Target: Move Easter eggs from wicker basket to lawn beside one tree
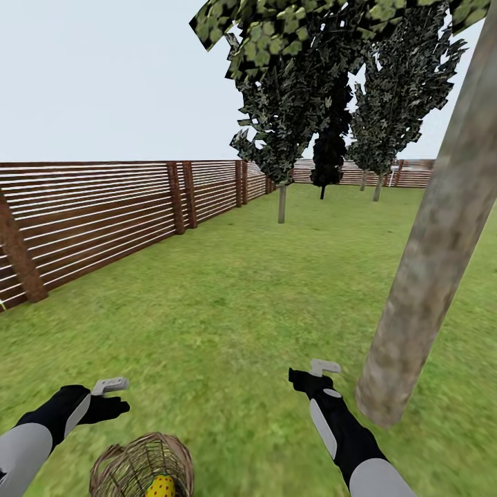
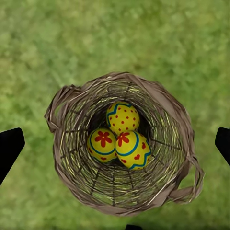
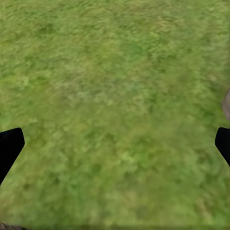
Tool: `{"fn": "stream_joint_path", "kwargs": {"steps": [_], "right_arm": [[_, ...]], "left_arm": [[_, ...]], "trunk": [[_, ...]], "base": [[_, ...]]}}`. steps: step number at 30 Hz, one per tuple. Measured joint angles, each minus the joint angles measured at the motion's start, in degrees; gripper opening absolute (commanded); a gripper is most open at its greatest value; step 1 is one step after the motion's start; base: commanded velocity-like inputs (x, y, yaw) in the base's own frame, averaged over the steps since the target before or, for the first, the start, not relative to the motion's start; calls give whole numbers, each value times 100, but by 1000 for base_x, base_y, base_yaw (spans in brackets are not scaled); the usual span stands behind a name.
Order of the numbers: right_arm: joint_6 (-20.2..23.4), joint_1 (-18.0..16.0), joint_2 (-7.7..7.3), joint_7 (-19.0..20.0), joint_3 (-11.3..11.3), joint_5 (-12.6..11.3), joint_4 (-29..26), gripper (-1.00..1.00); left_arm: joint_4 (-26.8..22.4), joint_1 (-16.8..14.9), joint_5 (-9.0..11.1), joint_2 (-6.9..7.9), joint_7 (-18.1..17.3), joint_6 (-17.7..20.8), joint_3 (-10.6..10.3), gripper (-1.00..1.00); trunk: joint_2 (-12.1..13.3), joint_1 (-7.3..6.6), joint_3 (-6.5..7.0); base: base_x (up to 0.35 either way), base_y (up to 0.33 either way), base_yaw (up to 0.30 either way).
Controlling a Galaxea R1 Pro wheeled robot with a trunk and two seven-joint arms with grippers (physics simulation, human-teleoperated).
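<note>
Left wrist view: yellow, red-flowered Easter eggs [image 2: 120,135]

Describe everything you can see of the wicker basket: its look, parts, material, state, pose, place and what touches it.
The basket is small, round and open-weave, of tan-brown wicker with a thick braided rim. It sits upright on the lawn, mouth open to the sky. Three yellow eggs, painted with red flowers or dots and blue-green bands, lie bunched together at its bottom. The left gripper hangs above it, fingers spread wide, touching nothing. In the head view it sits near the robot, left of the leaning trunk.
</note>
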Motion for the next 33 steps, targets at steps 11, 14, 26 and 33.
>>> {"fn": "stream_joint_path", "kwargs": {"steps": [11,14,26,33], "right_arm": [[-1,3,0,4,-5,-1,4,100],[-5,4,0,4,-5,-1,5,100],[-38,23,2,4,-1,-1,6,100],[-36,33,3,5,0,0,21,100]], "left_arm": [[1,0,9,2,-2,3,9,100],[8,0,9,6,1,16,14,100],[57,0,4,16,15,37,21,100],[60,6,8,18,19,30,18,100]], "trunk": [[-442,242,-198],[-562,308,-252],[-1044,571,-468],[-1325,725,-598]], "base": [[0,0,0],[0,0,0],[0,0,0],[0,0,122]]}}
